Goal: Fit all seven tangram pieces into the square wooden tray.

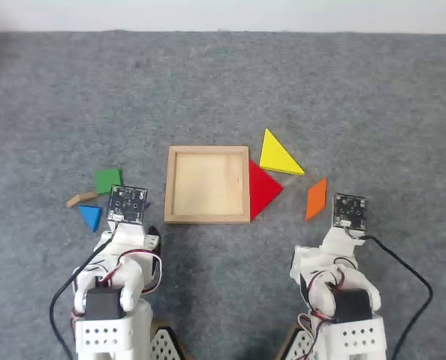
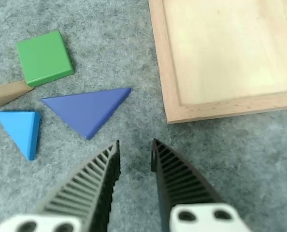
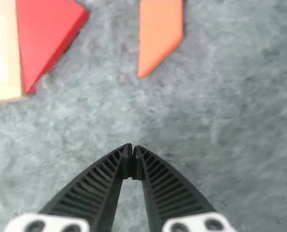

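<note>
The tray [image 1: 208, 218] sits mid-table on the grey carpet [image 1: 223, 82], its bare wooden floor showing. Every piece I can see lies outside it.

To its right, the red triangle [image 1: 262, 189] lies with its long edge against the tray's side. The yellow triangle [image 1: 279, 155] is just beyond the red one, touching or nearly so. The orange piece [image 1: 316, 199] lies a little farther right; the right wrist view cuts it off at the frame edge.

To the left of the tray lie the green square [image 2: 44, 57], the blue triangle [image 2: 21, 130] and the purple triangle [image 2: 87, 110], near each other but apart. From above, the purple one is almost wholly hidden under the left arm's wrist. A tan piece [image 2: 6, 93] touches the green square's corner. It is cut off in the left wrist view and small from above, so I cannot tell its shape.

The left claw [image 2: 135, 143] hangs over carpet just short of the purple triangle, jaws a little apart, gripping nothing. The right claw [image 3: 132, 147] is closed tip to tip on nothing, over bare carpet, well short of the orange piece.
</note>
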Tool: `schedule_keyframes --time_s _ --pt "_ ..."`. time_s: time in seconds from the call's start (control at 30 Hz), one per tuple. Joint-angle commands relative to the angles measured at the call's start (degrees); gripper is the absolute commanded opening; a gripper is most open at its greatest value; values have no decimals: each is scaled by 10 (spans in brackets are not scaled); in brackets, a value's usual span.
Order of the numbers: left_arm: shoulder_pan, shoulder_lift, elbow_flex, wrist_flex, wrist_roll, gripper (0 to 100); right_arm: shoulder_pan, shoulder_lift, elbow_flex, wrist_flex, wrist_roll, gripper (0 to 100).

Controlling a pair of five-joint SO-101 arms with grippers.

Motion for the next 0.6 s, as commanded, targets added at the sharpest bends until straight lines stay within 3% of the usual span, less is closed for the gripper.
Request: schedule_keyframes --time_s 0.0,0.17,0.3,0.47,0.57 --pt "12 -10 -5 -3 -6 103 -22 -11 9 6 4 8" --pt "81 -10 -5 -111 -7 104 -132 -12 9 6 4 9" --pt "77 -10 -5 -194 -60 104 -209 -12 9 6 4 9" --pt "75 -9 -7 -203 -70 105 -271 -12 9 -9 5 9" --pt "72 -9 -17 -202 -29 105 -283 -12 9 0 6 9"
